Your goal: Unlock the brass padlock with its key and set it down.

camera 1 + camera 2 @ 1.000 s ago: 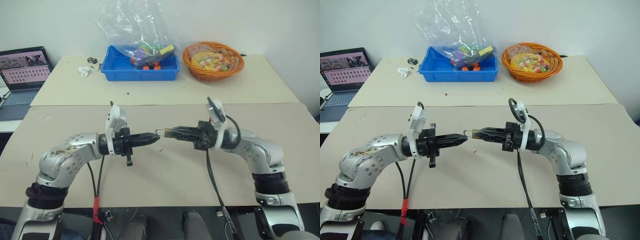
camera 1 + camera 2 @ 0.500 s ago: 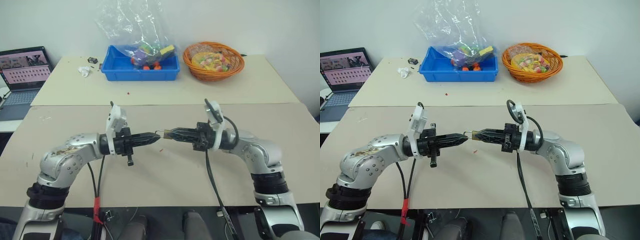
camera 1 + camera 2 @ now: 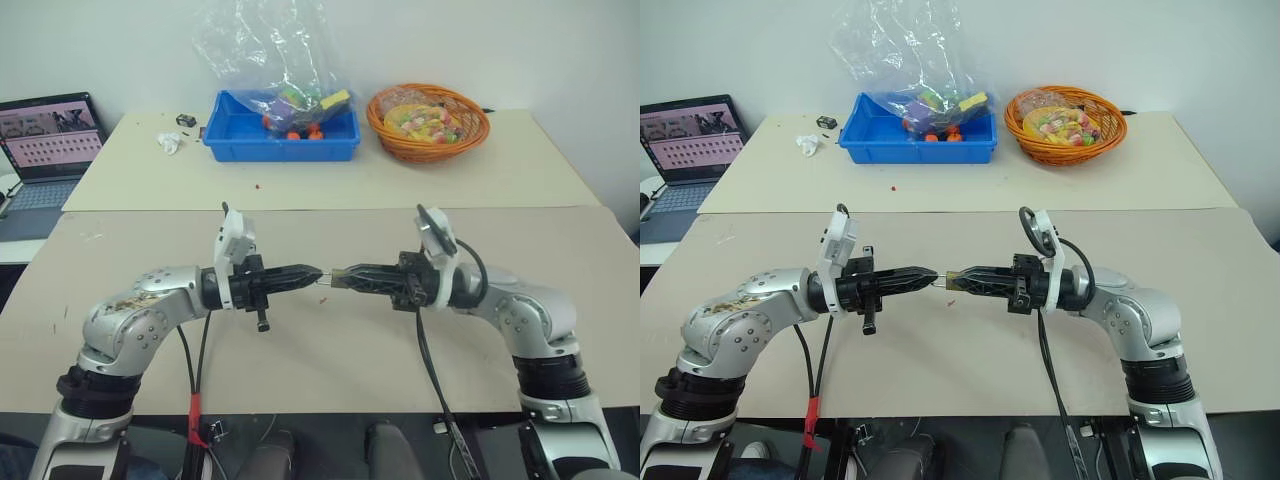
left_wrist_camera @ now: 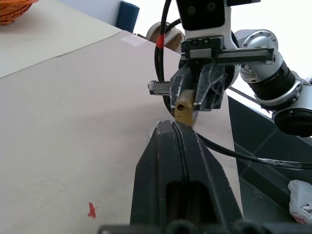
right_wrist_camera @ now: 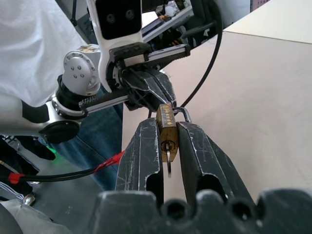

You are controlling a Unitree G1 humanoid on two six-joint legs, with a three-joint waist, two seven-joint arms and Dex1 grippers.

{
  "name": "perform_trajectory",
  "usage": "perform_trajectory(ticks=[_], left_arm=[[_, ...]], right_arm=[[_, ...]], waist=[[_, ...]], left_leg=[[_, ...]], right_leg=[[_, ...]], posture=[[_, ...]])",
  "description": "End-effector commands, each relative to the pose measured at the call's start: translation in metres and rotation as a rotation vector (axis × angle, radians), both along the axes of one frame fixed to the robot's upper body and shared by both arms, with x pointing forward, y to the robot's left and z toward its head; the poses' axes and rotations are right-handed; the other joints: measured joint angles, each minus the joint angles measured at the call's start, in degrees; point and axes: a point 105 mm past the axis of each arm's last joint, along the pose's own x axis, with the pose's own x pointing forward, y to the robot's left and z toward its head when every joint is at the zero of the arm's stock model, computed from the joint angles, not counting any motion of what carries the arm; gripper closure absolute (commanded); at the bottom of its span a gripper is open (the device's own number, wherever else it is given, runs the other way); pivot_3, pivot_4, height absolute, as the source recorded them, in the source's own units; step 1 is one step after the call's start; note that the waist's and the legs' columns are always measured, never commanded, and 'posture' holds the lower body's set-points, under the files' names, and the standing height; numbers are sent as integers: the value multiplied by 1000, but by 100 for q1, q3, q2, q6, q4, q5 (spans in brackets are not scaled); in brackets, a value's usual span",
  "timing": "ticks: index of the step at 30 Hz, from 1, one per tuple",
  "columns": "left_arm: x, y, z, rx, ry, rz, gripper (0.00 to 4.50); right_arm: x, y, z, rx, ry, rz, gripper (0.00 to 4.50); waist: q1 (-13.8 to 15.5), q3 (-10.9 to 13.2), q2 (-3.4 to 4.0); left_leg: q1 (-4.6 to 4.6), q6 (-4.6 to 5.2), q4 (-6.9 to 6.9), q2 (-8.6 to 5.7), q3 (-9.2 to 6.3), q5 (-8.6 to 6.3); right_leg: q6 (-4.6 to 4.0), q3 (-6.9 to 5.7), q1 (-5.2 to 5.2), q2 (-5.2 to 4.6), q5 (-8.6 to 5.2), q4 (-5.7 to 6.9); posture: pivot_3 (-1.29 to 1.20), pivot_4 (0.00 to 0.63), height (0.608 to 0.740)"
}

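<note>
The brass padlock (image 5: 166, 127) hangs above the tan table (image 3: 300, 345), and my right gripper (image 3: 337, 275) is shut on its body from both sides. A small silvery key (image 5: 167, 152) sits in the keyhole at the end facing the right wrist. The shackle (image 5: 182, 113) points toward my left gripper (image 3: 315, 271), which is shut and level, tip to tip with the right one. In the left wrist view the padlock (image 4: 184, 107) sits just past the left fingers (image 4: 168, 146). I cannot tell whether those tips pinch the shackle or only touch it.
On the far table stand a blue bin (image 3: 240, 145) with toys under a clear plastic bag, and an orange basket (image 3: 472, 128) of bright pieces. A laptop (image 3: 50, 135) sits at the far left, with crumpled paper (image 3: 168, 142) near the bin.
My right forearm has settled a little lower and flatter, with the padlock still in its grip. The left gripper has stayed where it was.
</note>
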Motion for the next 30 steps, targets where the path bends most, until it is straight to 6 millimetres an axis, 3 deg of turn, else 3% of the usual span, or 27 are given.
perform_trajectory(ticks=[1, 19, 30], left_arm=[[2, 1, 12, -2, -54, 9, 4469], [8, 2, 14, -6, -70, 36, 4469], [8, 3, 14, -5, -71, 48, 4469]], right_arm=[[-11, 5, 9, 36, -29, 49, 4345], [-3, 13, 31, 89, -54, 20, 4345], [18, 6, 28, 99, 2, -70, 4345]], waist=[[10, 0, 0], [14, 0, 0], [14, 0, 0]], left_leg=[[0, 0, 0, 0, 0, 0], [1, 1, -1, 0, 1, 0], [0, 1, -1, 0, 1, 0]], right_leg=[[0, 0, 0, 0, 0, 0], [0, 1, 0, 0, 0, -2], [0, 1, 0, 0, 0, -2]], posture=[[0, 150, 740], [0, 150, 740], [0, 150, 740]])
